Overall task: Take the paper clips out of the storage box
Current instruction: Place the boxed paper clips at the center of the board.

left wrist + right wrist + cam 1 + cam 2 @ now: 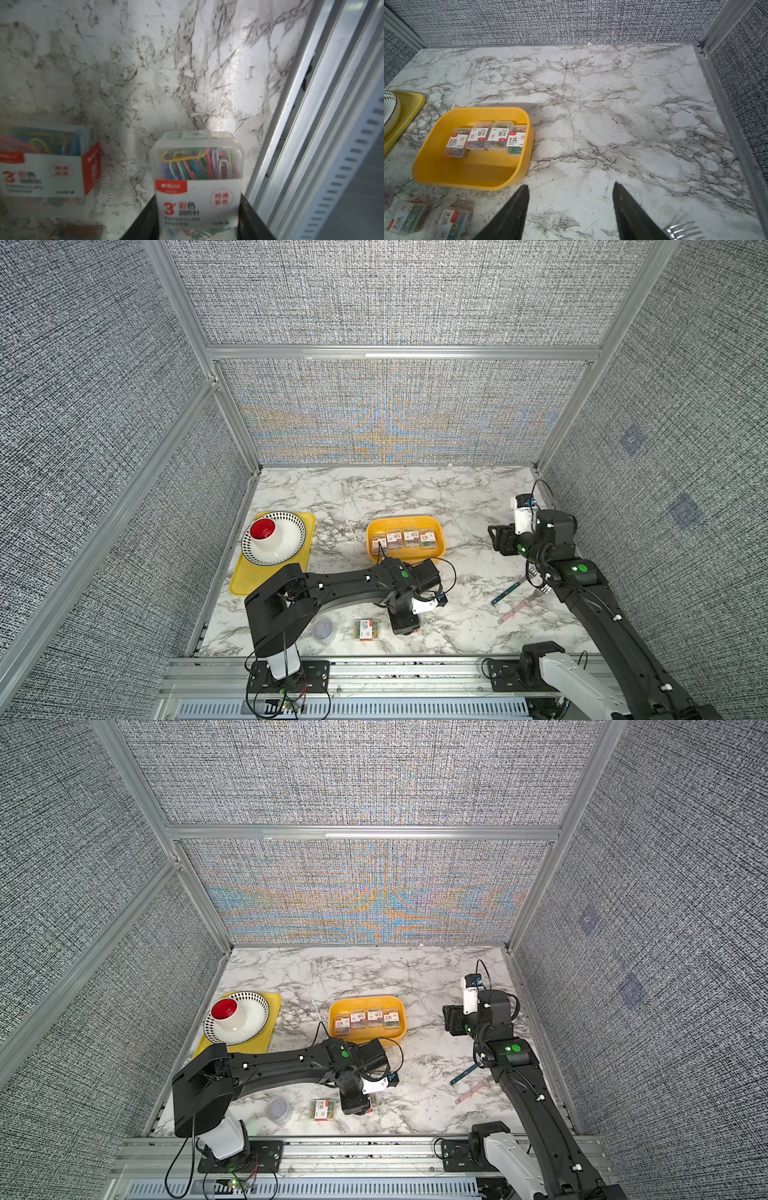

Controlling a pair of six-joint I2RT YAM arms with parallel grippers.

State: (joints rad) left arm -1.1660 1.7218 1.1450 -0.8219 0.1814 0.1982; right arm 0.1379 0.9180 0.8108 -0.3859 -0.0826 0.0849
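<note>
The storage box (pixel 441 545) is a deep yellow bin in mid-table, seen in both top views, with several labelled paper clip cases (pixel 405 538) in a row inside. My left gripper (pixel 404 624) points down near the table's front edge. It is shut on one paper clip case (pixel 197 176), whose sides sit between both black fingers (pixel 145 220). Another case (pixel 365 630) and a round clear tub (pixel 323 630) lie on the marble to its left. My right gripper (pixel 570 185) hangs open and empty over bare marble, to the right of the box (pixel 473 174).
A flat yellow tray (pixel 245 576) at the left carries a dotted plate (pixel 291 545) and a white cup with a red inside (pixel 264 531). A blue-handled fork and a pink-handled one lie under the right arm. An aluminium rail (pixel 311 124) borders the front edge.
</note>
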